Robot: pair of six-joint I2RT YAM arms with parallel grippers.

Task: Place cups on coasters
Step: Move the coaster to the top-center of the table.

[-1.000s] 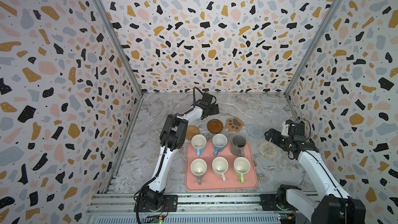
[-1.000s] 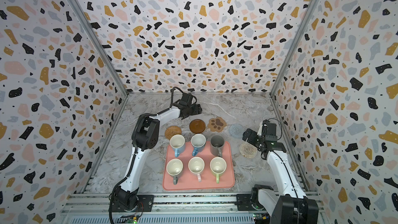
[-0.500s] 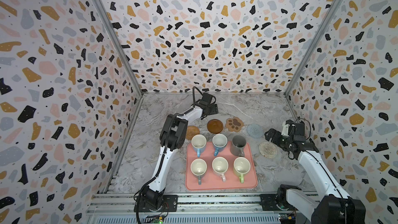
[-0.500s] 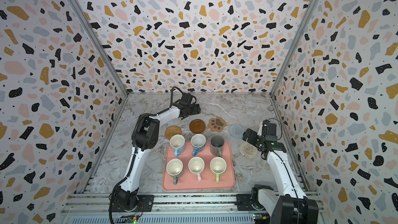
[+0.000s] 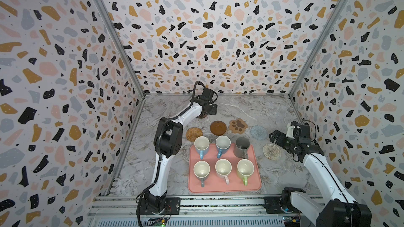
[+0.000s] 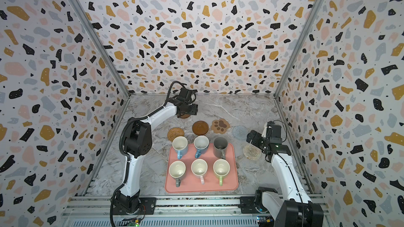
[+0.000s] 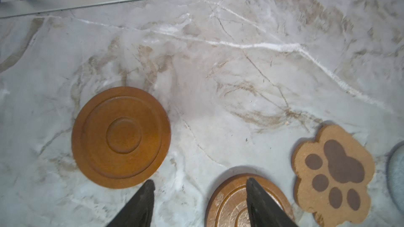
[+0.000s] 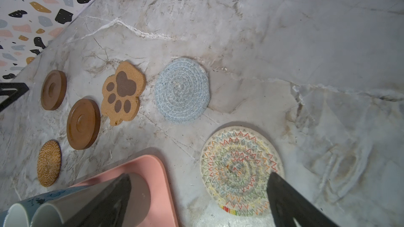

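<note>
Plainly, all six cups stand in two rows of three on the pink tray (image 5: 225,189), a smooth rectangle with rounded corners. The back row holds a light blue mug (image 5: 201,144), a second light blue mug (image 5: 223,143) and the taller dark grey mug (image 5: 242,147). The front row holds the grey mug (image 5: 201,169), pink mug (image 5: 223,168) and light green mug (image 5: 245,168), all glossy with pale insides.

The coasters lie flat on the marbled surface (image 5: 251,108), none bearing a cup:
- a coiled rattan round (image 5: 194,134)
- a ringed wooden disc (image 5: 218,127)
- a grainy paw-shaped mat (image 5: 237,126)
- a grey-blue rope round (image 5: 258,132)
- a whitish round (image 5: 272,151) stitched with coloured zigzags
- a farther wooden disc (image 7: 121,136)

The left gripper (image 7: 200,183) hovers by the two wooden discs, its tapered black jaws partly apart and empty. The right gripper (image 8: 201,175) is spread wide near the whitish round, holding nothing.
</note>
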